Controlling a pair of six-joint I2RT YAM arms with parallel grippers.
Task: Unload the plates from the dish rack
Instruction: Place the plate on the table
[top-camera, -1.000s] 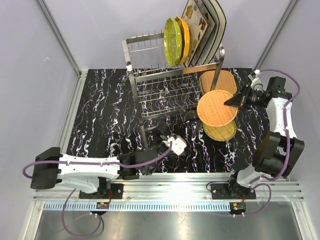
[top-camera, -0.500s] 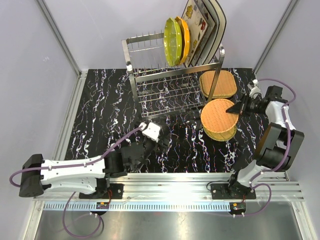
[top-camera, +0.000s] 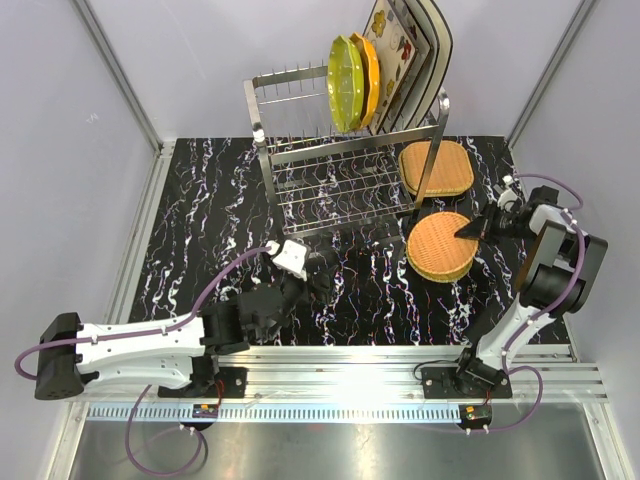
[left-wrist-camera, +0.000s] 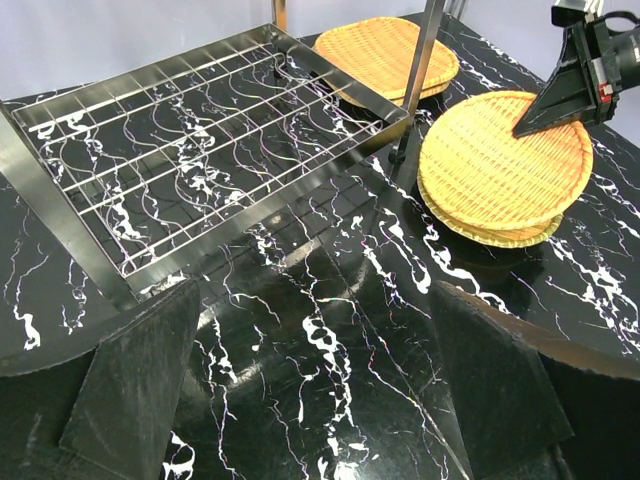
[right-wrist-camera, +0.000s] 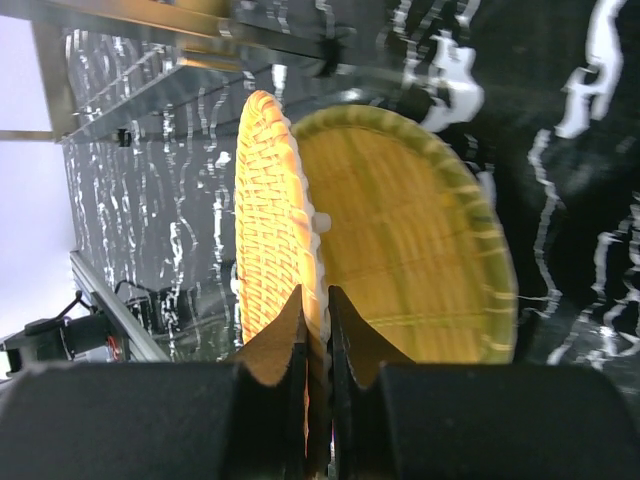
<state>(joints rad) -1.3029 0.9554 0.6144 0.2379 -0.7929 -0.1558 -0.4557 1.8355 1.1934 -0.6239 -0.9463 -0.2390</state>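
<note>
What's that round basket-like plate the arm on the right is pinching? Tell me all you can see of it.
The woven plate is round, shallow and orange-tan, like wicker or bamboo, with a low raised rim. The right gripper is shut on its rim at the side away from the dish rack. It is held tilted over a second woven plate on the black marbled table, close beside the rack's corner post.

Square flowered plates (top-camera: 400, 45) cropped at top edge; lower woven plate (left-wrist-camera: 505, 240) mostly covered
</note>
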